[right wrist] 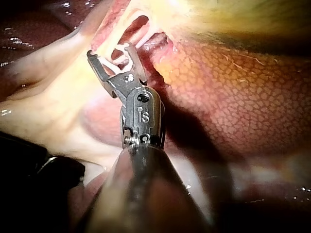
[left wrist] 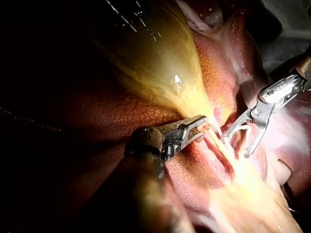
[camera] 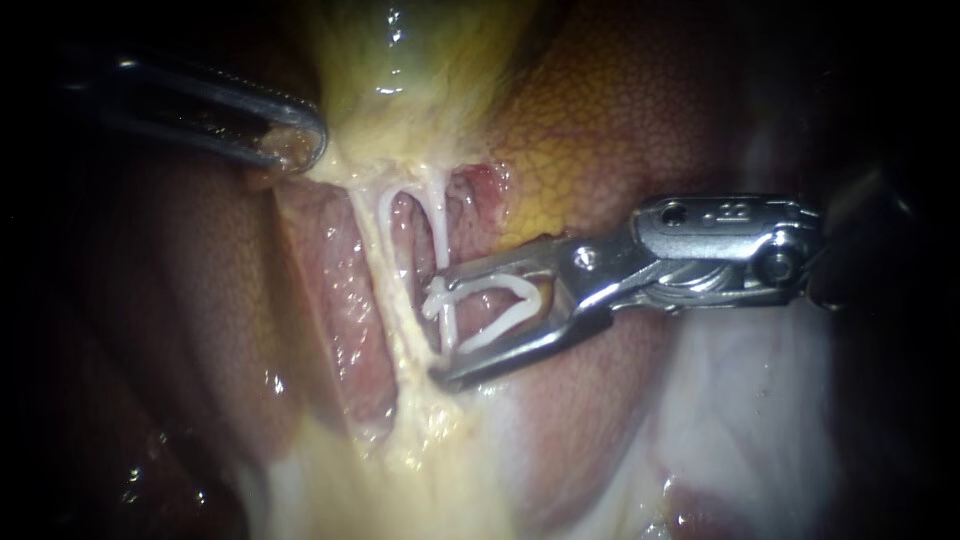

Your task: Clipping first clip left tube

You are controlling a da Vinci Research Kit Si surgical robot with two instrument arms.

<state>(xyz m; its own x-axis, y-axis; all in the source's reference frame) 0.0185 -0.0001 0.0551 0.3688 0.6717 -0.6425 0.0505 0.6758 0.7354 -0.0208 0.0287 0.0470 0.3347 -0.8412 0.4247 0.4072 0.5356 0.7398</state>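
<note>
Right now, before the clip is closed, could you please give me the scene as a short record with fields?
left instrument: pincer shut on pale tissue where the gallbladder narrows
right instrument: pincer spread wide, holding an open white clip
tube: thin and pale, runs between the arms of the clip
clip state: not yet closed on the tube
liver: mottled red-brown, behind the right instrument
</note>
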